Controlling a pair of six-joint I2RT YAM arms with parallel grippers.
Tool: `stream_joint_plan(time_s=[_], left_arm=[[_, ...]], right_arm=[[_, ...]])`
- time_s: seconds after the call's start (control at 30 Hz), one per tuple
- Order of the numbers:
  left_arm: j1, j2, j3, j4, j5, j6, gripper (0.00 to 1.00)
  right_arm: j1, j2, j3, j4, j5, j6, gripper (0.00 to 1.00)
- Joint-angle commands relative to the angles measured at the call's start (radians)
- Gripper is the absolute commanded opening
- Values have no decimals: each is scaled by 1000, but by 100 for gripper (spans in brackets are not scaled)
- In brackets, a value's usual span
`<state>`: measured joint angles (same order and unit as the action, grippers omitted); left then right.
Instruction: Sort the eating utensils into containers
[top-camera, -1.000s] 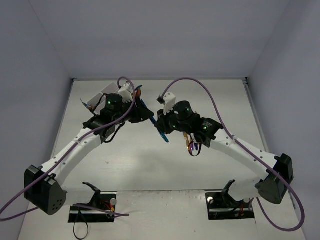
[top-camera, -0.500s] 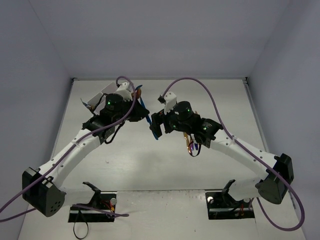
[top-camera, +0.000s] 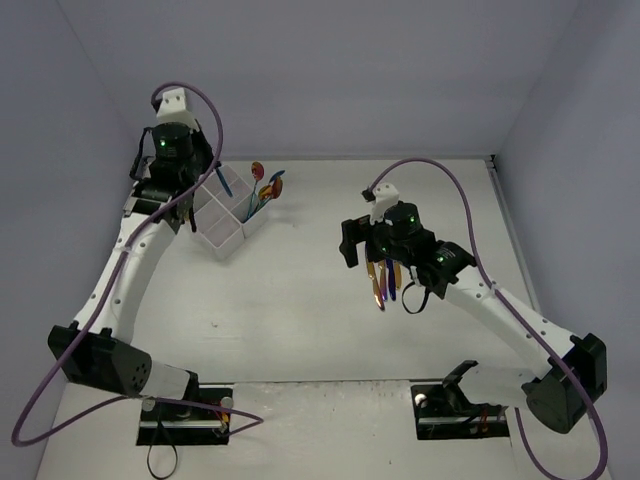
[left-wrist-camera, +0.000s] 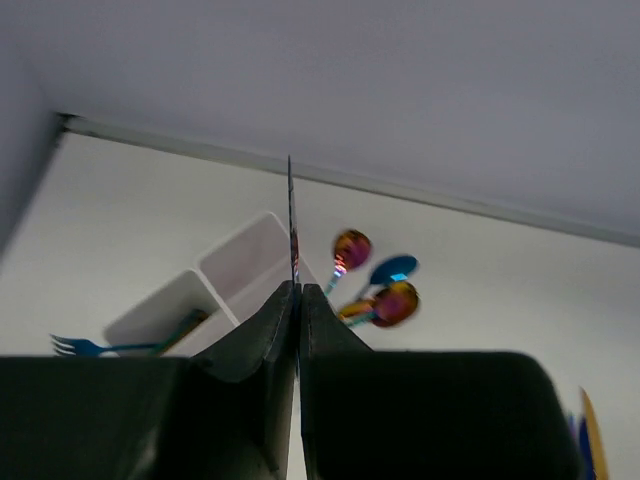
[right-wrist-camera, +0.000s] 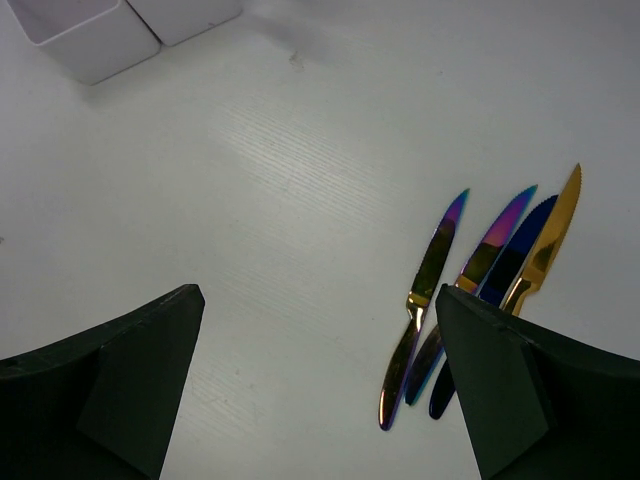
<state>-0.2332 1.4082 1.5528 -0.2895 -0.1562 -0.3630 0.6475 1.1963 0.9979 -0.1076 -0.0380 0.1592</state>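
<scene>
My left gripper (left-wrist-camera: 297, 287) is shut on a thin knife (left-wrist-camera: 292, 215), seen edge on and sticking out past the fingertips. In the top view this gripper (top-camera: 183, 212) hangs high at the back left, just beside the white divided container (top-camera: 225, 215). Four spoons (left-wrist-camera: 394, 302) stand in one compartment, their bowls (top-camera: 262, 180) poking out, and a blue fork (left-wrist-camera: 82, 347) leans in another. My right gripper (right-wrist-camera: 318, 300) is open and holds nothing. Several knives (right-wrist-camera: 432, 270) lie side by side on the table under its right finger, also visible as knives (top-camera: 385, 282) from above.
The white table (top-camera: 280, 320) is walled at the back and on both sides. The left arm stands tall along the left wall, while the right arm (top-camera: 480, 300) stretches across the table's right half. A corner of the container (right-wrist-camera: 95, 40) shows at the right wrist view's top left.
The two grippers were together at mid-table on a blue knife. The right one opened and drew back over the lying knives. The left one shut and carried the knife back left to the container.
</scene>
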Motion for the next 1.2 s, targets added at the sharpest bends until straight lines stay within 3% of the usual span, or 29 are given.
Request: stream_joint_plan(time_s=[0.0,0.2,0.4,0.8,1.17], left_arm=[[28,138,143,136,-198,108,0],[45,358,315,183,-275,191,0],[49,484,365,176,-271,203,0],[51,519,238,189,-263,186,1],[51,478,160,185,-241,154,20]], right_arm=[[-5,-41,-4,-16,35,-3,100],[-6,-43,-30,-37,33,3,100],[-12,-27,-41,-42,34,9,100],[-15,46,-54,-50,87,51,100],[-15,84,-69,-60,99,114,100]])
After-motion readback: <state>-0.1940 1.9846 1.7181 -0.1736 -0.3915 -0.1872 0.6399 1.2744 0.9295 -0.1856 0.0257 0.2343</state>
